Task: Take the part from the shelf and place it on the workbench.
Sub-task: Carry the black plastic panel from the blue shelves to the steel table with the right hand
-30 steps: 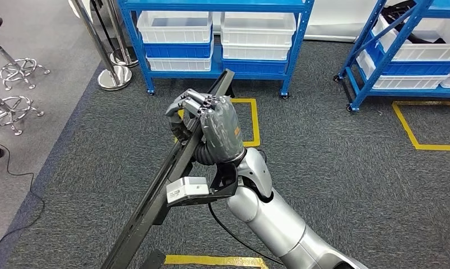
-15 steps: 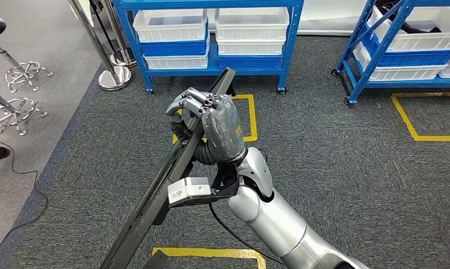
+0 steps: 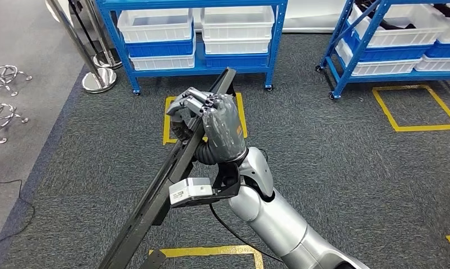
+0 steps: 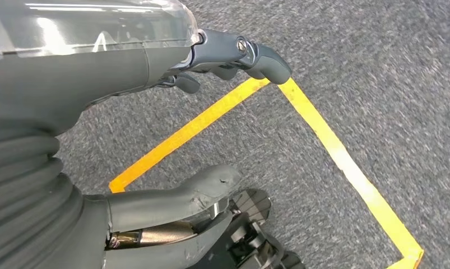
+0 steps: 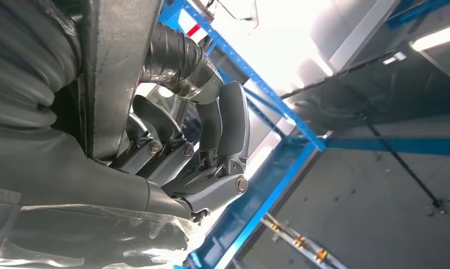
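Observation:
The part is a long black metal rail (image 3: pixel 149 207) that runs slantwise from the lower left up toward the blue shelf. My right hand (image 3: pixel 214 123) grips it near its upper end, with the fingers wrapped around it, and carries it above the grey carpet. In the right wrist view the rail (image 5: pixel 119 67) lies across the palm with the fingers (image 5: pixel 211 162) curled over it. My left hand (image 4: pixel 127 61) hangs over the floor with its fingers apart, holding nothing.
A blue shelf with white bins (image 3: pixel 194 33) stands ahead, and a second one (image 3: pixel 379 39) is to the right. Yellow tape squares (image 3: pixel 413 109) mark the carpet. Steel posts (image 3: pixel 93 78) and stool bases (image 3: pixel 4 78) stand at the left.
The whole picture has slid left, so the camera has turned to the right. My right hand holds the rail as before, in the same place in the view.

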Motion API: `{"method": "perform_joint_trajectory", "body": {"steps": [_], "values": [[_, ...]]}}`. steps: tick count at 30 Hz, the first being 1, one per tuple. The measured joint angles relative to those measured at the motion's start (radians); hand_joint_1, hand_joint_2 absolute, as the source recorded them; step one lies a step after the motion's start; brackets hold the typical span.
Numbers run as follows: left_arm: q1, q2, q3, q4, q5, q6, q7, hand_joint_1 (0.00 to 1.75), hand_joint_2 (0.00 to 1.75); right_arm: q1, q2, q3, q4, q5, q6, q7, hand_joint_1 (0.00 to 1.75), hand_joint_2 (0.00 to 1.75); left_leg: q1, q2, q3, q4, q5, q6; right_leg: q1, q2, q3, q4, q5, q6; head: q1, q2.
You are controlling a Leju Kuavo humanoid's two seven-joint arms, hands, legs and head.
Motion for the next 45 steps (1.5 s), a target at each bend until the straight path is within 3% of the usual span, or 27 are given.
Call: {"method": "perform_joint_trajectory", "body": {"steps": [3, 5, 7, 9, 11, 13, 15, 17, 19, 21, 22, 24, 26, 28, 29, 31, 32, 34, 36, 38, 39, 41, 43, 45], "values": [[-0.001, -0.001, 0.002, 0.000, 0.000, 0.001, 0.001, 0.00, 1.75, -0.002, -0.001, 0.000, -0.004, 0.000, 0.000, 0.000, 1.75, 1.75, 0.002, 0.022, -0.009, 0.031, -0.017, -0.016, -0.006, -0.047, 0.071, -0.157, 0.081, 0.008, 0.000, 0.000], [-0.002, 0.000, 0.003, 0.000, 0.001, 0.004, 0.003, 0.00, 1.75, -0.004, -0.002, 0.000, -0.007, 0.000, 0.000, -0.001, 1.75, 1.75, -0.001, 0.035, -0.016, 0.049, -0.029, -0.029, -0.001, -0.063, 0.089, -0.203, 0.088, -0.004, -0.001, 0.000], [-0.003, -0.001, 0.004, 0.000, 0.001, 0.008, 0.005, 0.00, 1.75, -0.006, -0.002, -0.001, -0.009, 0.001, -0.001, -0.002, 1.75, 1.75, 0.000, 0.050, -0.016, 0.053, -0.033, -0.038, 0.003, -0.042, 0.084, -0.200, 0.089, -0.022, -0.001, 0.000], [-0.007, -0.002, 0.005, 0.000, 0.004, 0.010, 0.006, 0.00, 1.75, -0.007, -0.002, -0.002, -0.010, 0.003, -0.001, -0.002, 1.75, 1.75, 0.006, 0.034, -0.022, 0.074, -0.054, -0.048, 0.002, -0.024, 0.083, -0.203, 0.094, -0.034, -0.001, 0.000], [-0.009, -0.002, 0.009, 0.000, 0.007, 0.011, 0.006, 0.00, 1.75, -0.010, -0.002, -0.003, -0.012, 0.003, -0.002, -0.002, 1.75, 1.75, 0.010, -0.009, -0.061, 0.165, -0.112, -0.054, 0.001, -0.005, 0.081, -0.205, 0.100, -0.043, -0.001, 0.000], [-0.007, -0.002, 0.012, 0.000, 0.009, 0.011, 0.006, 0.00, 1.75, -0.011, -0.002, -0.003, -0.011, 0.004, -0.002, -0.002, 1.75, 1.75, 0.010, -0.030, -0.121, 0.291, -0.167, -0.054, 0.005, 0.015, 0.077, -0.205, 0.103, -0.048, -0.001, 0.000], [-0.004, -0.002, 0.013, 0.000, 0.010, 0.011, 0.006, 0.00, 1.75, -0.010, -0.002, -0.003, -0.011, 0.004, -0.002, -0.002, 1.75, 1.75, 0.010, -0.035, -0.149, 0.346, -0.174, -0.050, 0.009, 0.034, 0.075, -0.205, 0.104, -0.050, -0.001, 0.000], [-0.005, -0.002, 0.013, 0.000, 0.010, 0.011, 0.005, 0.00, 1.75, -0.011, -0.002, -0.003, -0.011, 0.004, -0.002, -0.002, 1.75, 1.75, 0.009, -0.041, -0.122, 0.285, -0.125, -0.041, 0.011, 0.055, 0.075, -0.205, 0.106, -0.050, -0.001, 0.000], [-0.006, -0.002, 0.016, 0.000, 0.011, 0.013, 0.004, 0.00, 1.75, -0.012, -0.002, -0.003, -0.011, 0.004, -0.003, -0.002, 1.75, 1.75, 0.006, -0.079, -0.062, 0.154, -0.060, -0.025, 0.011, 0.077, 0.075, -0.205, 0.108, -0.047, -0.001, 0.000], [-0.007, -0.001, 0.022, 0.000, 0.016, 0.017, 0.000, 0.00, 1.75, -0.013, -0.003, -0.005, -0.011, 0.005, -0.005, -0.002, 1.75, 1.75, 0.001, -0.116, -0.023, 0.070, -0.036, -0.014, 0.007, 0.097, 0.071, -0.206, 0.114, -0.037, -0.001, 0.000], [-0.008, -0.001, 0.025, 0.000, 0.018, 0.022, -0.001, 0.00, 1.75, -0.013, -0.004, -0.008, -0.011, 0.006, -0.006, -0.002, 1.75, 1.75, -0.001, -0.121, -0.018, 0.059, -0.038, -0.011, 0.003, 0.106, 0.068, -0.208, 0.118, -0.031, -0.001, 0.000], [-0.011, -0.003, 0.028, 0.000, 0.019, 0.033, -0.002, 0.00, 1.75, -0.013, -0.006, -0.016, -0.011, 0.006, -0.008, -0.002, 1.75, 1.75, -0.002, -0.101, -0.010, 0.042, -0.029, -0.007, 0.000, 0.112, 0.065, -0.213, 0.123, -0.019, -0.001, 0.000], [-0.015, -0.006, 0.030, 0.000, 0.020, 0.032, -0.002, 0.00, 1.75, -0.015, -0.010, -0.024, -0.011, 0.006, -0.011, -0.002, 1.75, 1.75, 0.001, -0.076, -0.001, 0.018, -0.016, 0.000, 0.003, 0.067, 0.052, -0.188, 0.101, -0.012, -0.001, 0.000], [-0.014, -0.006, 0.033, 0.000, 0.021, 0.021, -0.005, 0.00, 1.75, -0.018, -0.014, -0.027, -0.012, 0.006, -0.014, -0.002, 1.75, 1.75, 0.000, -0.049, 0.002, 0.008, -0.011, 0.005, 0.005, 0.016, 0.009, -0.096, 0.042, -0.006, -0.001, 0.000], [-0.011, -0.006, 0.034, 0.000, 0.021, 0.019, -0.009, 0.00, 1.75, -0.018, -0.015, -0.027, -0.012, 0.006, -0.015, -0.002, 1.75, 1.75, 0.000, -0.034, 0.000, 0.009, -0.011, 0.007, 0.003, 0.008, -0.018, -0.040, 0.016, -0.001, -0.001, 0.000], [-0.007, -0.007, 0.036, 0.000, 0.018, 0.027, -0.023, 0.00, 1.75, -0.014, -0.021, -0.033, -0.012, 0.006, -0.016, -0.002, 1.75, 1.75, 0.001, -0.005, -0.004, 0.013, -0.013, 0.005, 0.000, 0.000, -0.038, 0.008, 0.011, 0.007, -0.001, 0.000], [-0.006, -0.008, 0.036, 0.000, 0.017, 0.032, -0.031, 0.00, 1.75, -0.012, -0.024, -0.037, -0.013, 0.006, -0.017, -0.002, 1.75, 1.75, 0.002, 0.008, -0.005, 0.017, -0.016, 0.002, -0.002, -0.007, -0.021, -0.021, 0.033, 0.010, -0.001, 0.000], [-0.006, -0.008, 0.036, 0.000, 0.018, 0.037, -0.045, 0.00, 1.75, -0.011, -0.028, -0.043, -0.016, 0.006, -0.018, -0.002, 1.75, 1.75, 0.002, 0.029, -0.009, 0.031, -0.025, -0.008, -0.002, -0.042, 0.044, -0.131, 0.081, 0.011, -0.001, 0.000], [-0.007, -0.008, 0.038, 0.000, 0.020, 0.036, -0.051, 0.00, 1.75, -0.010, -0.030, -0.045, -0.021, 0.006, -0.020, -0.002, 1.75, 1.75, -0.002, 0.046, -0.011, 0.046, -0.036, -0.021, 0.002, -0.065, 0.079, -0.198, 0.097, -0.002, -0.001, 0.000], [-0.008, -0.009, 0.040, 0.000, 0.022, 0.032, -0.055, 0.00, 1.75, -0.010, -0.032, -0.047, -0.024, 0.006, -0.021, -0.002, 1.75, 1.75, -0.004, 0.062, -0.009, 0.051, -0.042, -0.031, 0.005, -0.050, 0.076, -0.203, 0.095, -0.020, -0.001, 0.000], [-0.010, -0.009, 0.041, 0.000, 0.025, 0.024, -0.060, 0.00, 1.75, -0.010, -0.033, -0.048, -0.025, 0.006, -0.022, -0.003, 1.75, 1.75, -0.001, 0.064, -0.008, 0.052, -0.045, -0.037, 0.005, -0.040, 0.076, -0.203, 0.097, -0.026, -0.001, 0.000], [-0.013, -0.010, 0.046, 0.000, 0.033, -0.002, -0.075, 0.00, 1.75, -0.010, -0.034, -0.049, -0.029, 0.006, -0.022, -0.006, 1.75, 1.75, 0.004, 0.034, -0.018, 0.083, -0.073, -0.047, 0.002, -0.020, 0.075, -0.205, 0.101, -0.037, -0.001, 0.000], [-0.012, -0.009, 0.053, 0.000, 0.041, -0.037, -0.089, 0.00, 1.75, -0.010, -0.033, -0.050, -0.031, 0.005, -0.022, -0.010, 1.75, 1.75, 0.007, -0.015, -0.062, 0.186, -0.135, -0.053, 0.001, 0.000, 0.073, -0.207, 0.105, -0.045, -0.001, 0.000], [-0.007, -0.008, 0.057, 0.000, 0.047, -0.067, -0.098, 0.00, 1.75, -0.007, -0.033, -0.050, -0.030, 0.004, -0.022, -0.011, 1.75, 1.75, 0.007, -0.032, -0.117, 0.303, -0.177, -0.053, 0.005, 0.024, 0.072, -0.207, 0.107, -0.048, -0.001, 0.000]]}}
